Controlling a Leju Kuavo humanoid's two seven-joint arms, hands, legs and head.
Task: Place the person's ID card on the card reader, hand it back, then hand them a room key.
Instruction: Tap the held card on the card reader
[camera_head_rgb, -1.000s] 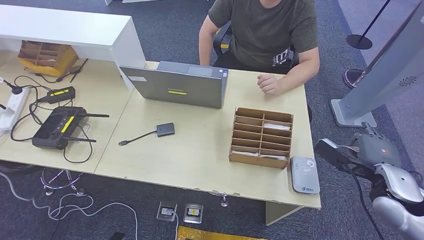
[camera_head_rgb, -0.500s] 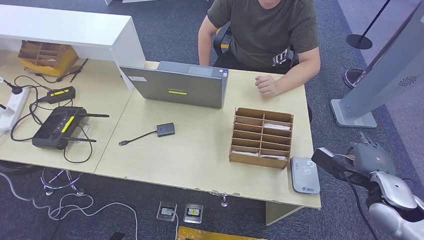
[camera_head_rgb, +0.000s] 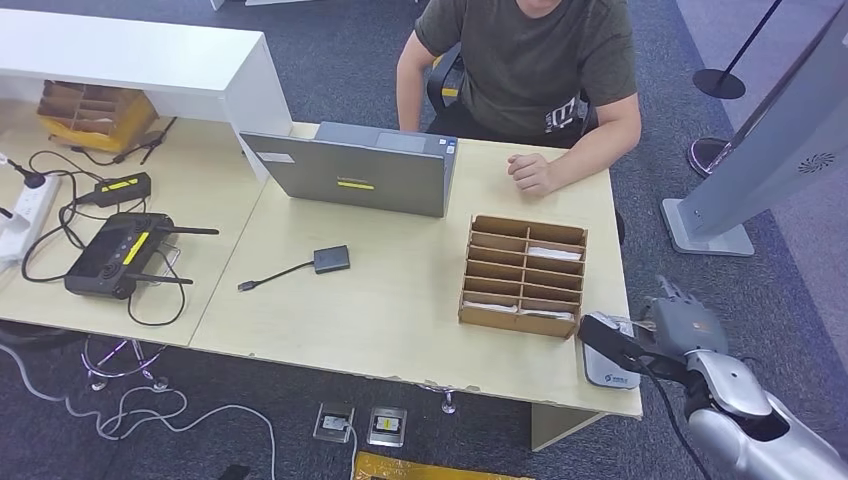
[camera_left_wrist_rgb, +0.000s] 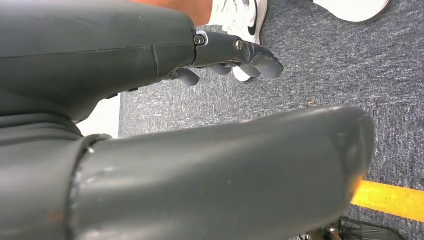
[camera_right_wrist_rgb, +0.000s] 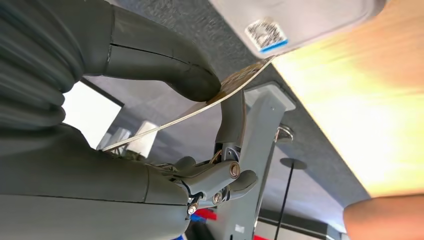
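Note:
My right hand (camera_head_rgb: 672, 328) reaches in from the table's right front corner and pinches the ID card (camera_right_wrist_rgb: 200, 107) between thumb and a finger. The card is held steeply tilted, and its far edge is just over the grey card reader (camera_head_rgb: 606, 366), which lies at the table's front right; the reader (camera_right_wrist_rgb: 295, 20) appears close by in the right wrist view. The cardboard slot box (camera_head_rgb: 522, 272) with white room key cards stands just left of the reader. My left hand (camera_left_wrist_rgb: 235, 52) hangs over the carpet, fingers loosely apart and holding nothing.
The person sits behind the table with a hand (camera_head_rgb: 533, 172) resting on it near the far right. A grey laptop (camera_head_rgb: 350, 170) stands at the back centre, a small adapter with cable (camera_head_rgb: 328, 260) lies mid-table, and a black controller (camera_head_rgb: 115, 255) is at the left.
My right hand has moved left and down with the card, from beside the table to over the reader. The person's hand slid slightly left.

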